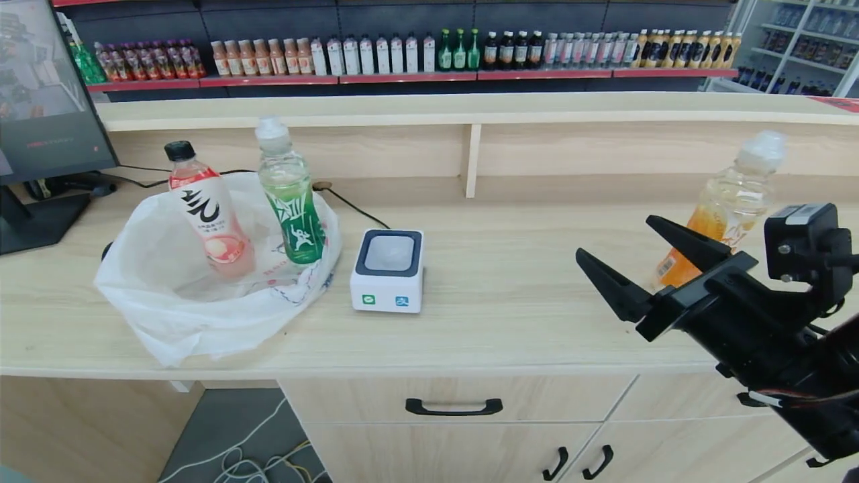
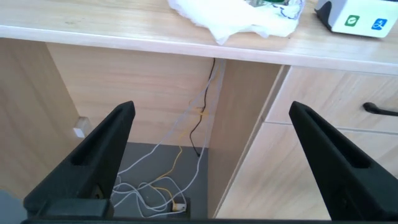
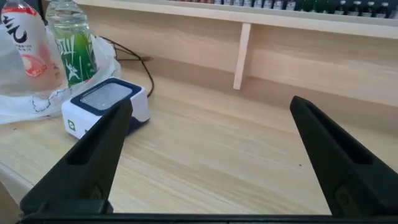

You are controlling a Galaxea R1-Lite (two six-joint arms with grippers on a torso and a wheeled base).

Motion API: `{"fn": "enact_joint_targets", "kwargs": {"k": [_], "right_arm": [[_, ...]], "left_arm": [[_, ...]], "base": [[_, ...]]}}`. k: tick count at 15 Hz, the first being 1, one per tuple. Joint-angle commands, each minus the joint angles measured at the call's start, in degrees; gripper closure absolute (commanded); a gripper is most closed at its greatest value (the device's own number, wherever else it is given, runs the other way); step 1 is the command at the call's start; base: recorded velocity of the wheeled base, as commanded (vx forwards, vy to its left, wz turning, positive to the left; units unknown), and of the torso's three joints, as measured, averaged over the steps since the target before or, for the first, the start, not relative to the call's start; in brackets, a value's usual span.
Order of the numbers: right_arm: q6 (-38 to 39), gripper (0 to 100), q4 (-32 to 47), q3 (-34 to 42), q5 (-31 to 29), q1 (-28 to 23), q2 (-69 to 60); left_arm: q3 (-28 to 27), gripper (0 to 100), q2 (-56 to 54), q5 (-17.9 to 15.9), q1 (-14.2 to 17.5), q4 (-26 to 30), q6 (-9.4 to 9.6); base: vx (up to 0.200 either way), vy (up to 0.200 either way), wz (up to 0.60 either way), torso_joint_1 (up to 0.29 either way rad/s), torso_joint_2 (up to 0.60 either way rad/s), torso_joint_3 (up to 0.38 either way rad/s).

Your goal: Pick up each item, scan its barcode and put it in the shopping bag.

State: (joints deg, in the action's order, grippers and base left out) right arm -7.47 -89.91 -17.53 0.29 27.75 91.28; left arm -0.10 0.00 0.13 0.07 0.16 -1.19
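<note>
Light wood tabletop (image 1: 510, 282), pink bottle (image 1: 208, 215) and green bottle (image 1: 290, 194) standing in white plastic shopping bag (image 1: 168, 315), white scanner box (image 1: 389, 270) alongside; orange drink bottle (image 1: 728, 208) behind right end effector (image 1: 613, 236), gaping wide, left end effector (image 2: 211, 107) same

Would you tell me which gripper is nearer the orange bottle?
Right. The right gripper is just beside the orange bottle; the left gripper is just past the counter's front edge near the bag.

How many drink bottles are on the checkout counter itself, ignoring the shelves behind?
3. A black-capped pink-label bottle and a white-capped green-label bottle stand in the white plastic shopping bag at left; an orange-drink bottle stands at right, behind the right gripper. None looks hidden.
</note>
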Motion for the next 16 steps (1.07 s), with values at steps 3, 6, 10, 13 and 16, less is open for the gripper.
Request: {"fn": "enact_joint_targets", "kwargs": {"k": [3,6,10,13,16], "right_arm": [[-0.3,0,-0.1,2.1,0.0,1.1,-0.2],[-0.3,0,-0.1,6.5,0.0,1.9,-3.4],[-0.3,0,-0.1,7.2,0.0,1.6,-2.7],[-0.3,0,-0.1,5.8,-0.1,-1.9,0.4],[0.2,0,-0.1,5.7,-0.1,-6.4,2.5]], "left_arm": [[0.0,0,0.0,0.0,0.0,0.0,-0.04],[0.0,0,0.0,0.0,0.0,-0.1,-0.04],[0.0,0,0.0,0.0,0.0,-0.1,0.14],[0.0,0,0.0,0.0,0.0,-0.1,0.14],[0.0,0,0.0,0.0,0.0,-0.1,0.14]], "base": [[0.000,-0.200,0.00,0.002,0.00,0.002],[0.000,-0.200,0.00,0.005,0.00,0.001],[0.000,-0.150,0.00,0.002,0.00,0.001],[0.000,0.000,0.00,0.000,0.00,0.000],[0.000,0.000,0.00,0.000,0.00,0.000]]}}
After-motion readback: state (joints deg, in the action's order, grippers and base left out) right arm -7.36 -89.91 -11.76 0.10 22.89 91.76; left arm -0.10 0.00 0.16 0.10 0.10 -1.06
